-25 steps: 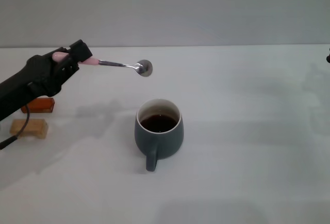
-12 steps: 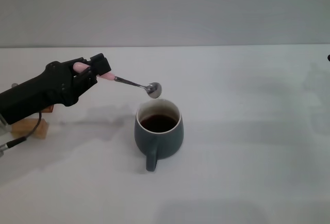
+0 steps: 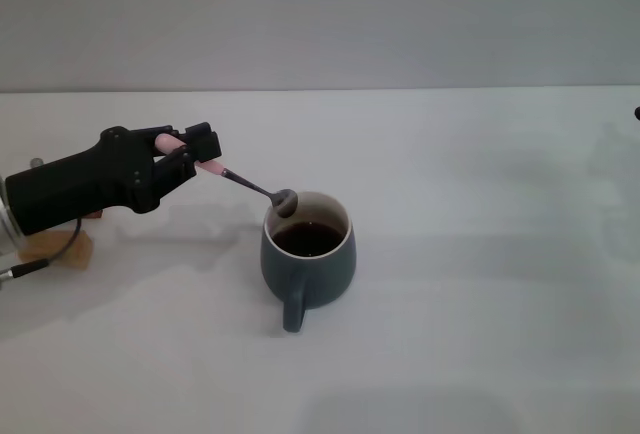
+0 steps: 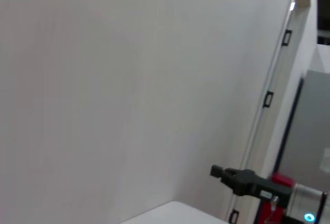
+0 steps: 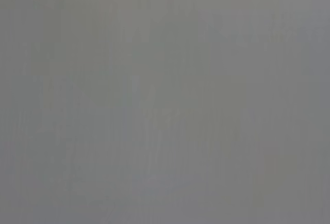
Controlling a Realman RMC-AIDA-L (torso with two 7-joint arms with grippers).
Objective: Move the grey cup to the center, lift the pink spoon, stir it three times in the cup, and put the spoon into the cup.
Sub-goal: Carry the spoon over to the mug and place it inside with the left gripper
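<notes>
Pink handle of the pink spoon [image 3: 215,169] pinched in the left gripper [image 3: 190,149], jaws closed on it, handle end poking out behind the fingers. Long axis slanting down and away from the gripper toward the robot's right, silver bowl leading and lowest. Bowl sitting right at the far-left rim of the grey cup [image 3: 308,254], about level with the white lip, not yet in the dark liquid as far as visible. Cup just beyond the spoon tip, below and to the right of the gripper, mug handle pointing toward the robot. Judged next: short push further right and down to dip the bowl, then stir; risk of clipping the rim. Left arm clearly the nearer one. Right gripper [image 4: 242,177] parked well off to the side, seen only far off in the left wrist view, finger state unclear. Tan block [image 3: 60,249] behind the left arm, partly hidden.
</notes>
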